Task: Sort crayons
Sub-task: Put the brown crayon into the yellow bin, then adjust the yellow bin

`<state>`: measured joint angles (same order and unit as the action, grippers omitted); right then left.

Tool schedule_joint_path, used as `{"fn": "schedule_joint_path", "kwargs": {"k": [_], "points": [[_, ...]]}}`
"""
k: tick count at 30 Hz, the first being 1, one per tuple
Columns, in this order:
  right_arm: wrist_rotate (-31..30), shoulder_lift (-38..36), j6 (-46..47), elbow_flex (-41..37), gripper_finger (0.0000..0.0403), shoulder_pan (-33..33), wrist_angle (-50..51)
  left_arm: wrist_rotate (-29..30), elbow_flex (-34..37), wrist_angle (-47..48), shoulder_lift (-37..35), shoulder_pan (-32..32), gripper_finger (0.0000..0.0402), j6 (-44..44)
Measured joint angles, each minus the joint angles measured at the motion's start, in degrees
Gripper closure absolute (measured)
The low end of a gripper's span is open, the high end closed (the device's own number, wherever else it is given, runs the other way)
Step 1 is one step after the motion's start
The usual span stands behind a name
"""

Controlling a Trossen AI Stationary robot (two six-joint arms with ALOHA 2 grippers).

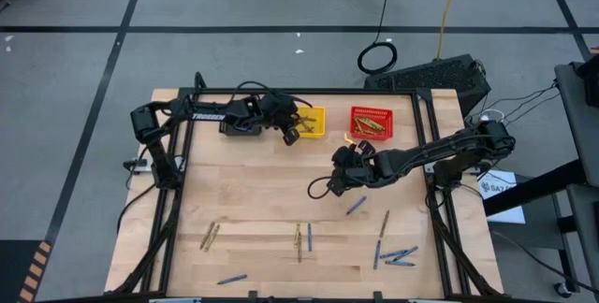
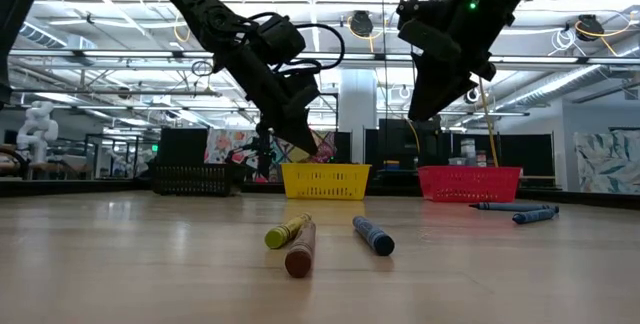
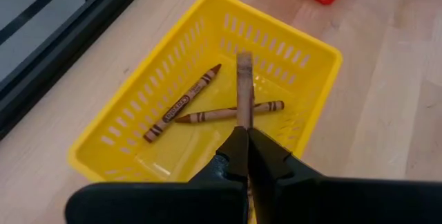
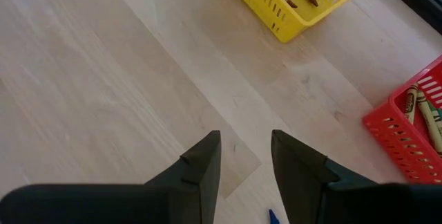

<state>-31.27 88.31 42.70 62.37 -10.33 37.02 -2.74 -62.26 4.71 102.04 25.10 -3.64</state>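
Left gripper (image 3: 246,156) clenched on brown crayon (image 3: 244,86) above yellow basket (image 3: 138,120); right gripper (image 4: 245,156) released, empty.

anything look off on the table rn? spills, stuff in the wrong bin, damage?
Nothing stands out. The yellow basket holds only brown crayons, the red basket olive-yellow ones. Left pincer grips a brown crayon over the yellow basket; right pincer is open above bare table. Loose crayons lie unsorted, as expected.

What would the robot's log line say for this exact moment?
left gripper: shut on brown crayon, above yellow basket | right gripper: open, empty, over table
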Motion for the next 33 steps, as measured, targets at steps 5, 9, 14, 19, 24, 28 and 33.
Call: {"fn": "schedule_joint_path", "kwargs": {"k": [5, 9, 14, 19, 24, 28, 33], "points": [[0.0, 0.0, 0.1, 0.0, 0.0287, 0.0, 0.0, 0.0, 0.0, 0.0, 0.0, 0.0, 0.0402, 3.5], [0.0, 0.0, 0.1, 0.0, 0.0287, 0.0, -0.1, 0.0, 0.0, 0.0, 0.0, 0.0, 0.0402, 4.1], [0.0, 0.0, 0.1, 0.0, 0.0287, 0.0, -0.7, 0.0, 0.0, 0.2, 0.0, -0.1, 0.0402, 4.0], [0.0, 0.0, 0.1, 0.0, 0.0287, 0.0, -2.8, 0.0, -0.1, 3.7, -0.1, -1.4, 0.0402, 4.5], [0.0, 0.0, -2.7, 0.0, 0.0287, 0.2, -4.3, 3.2, -0.1, 8.6, -0.1, -3.2, 0.0401, 7.2], [0.0, 0.0, -2.9, 0.0, 0.0287, 0.2, -4.5, 2.4, -0.1, 13.5, -0.1, -3.9, 0.0401, 7.1], [-0.1, 0.0, -3.6, 0.0, 0.0287, 0.2, -5.8, 6.9, 0.0, 21.7, -0.9, -6.1, 0.0402, 10.6]]}}
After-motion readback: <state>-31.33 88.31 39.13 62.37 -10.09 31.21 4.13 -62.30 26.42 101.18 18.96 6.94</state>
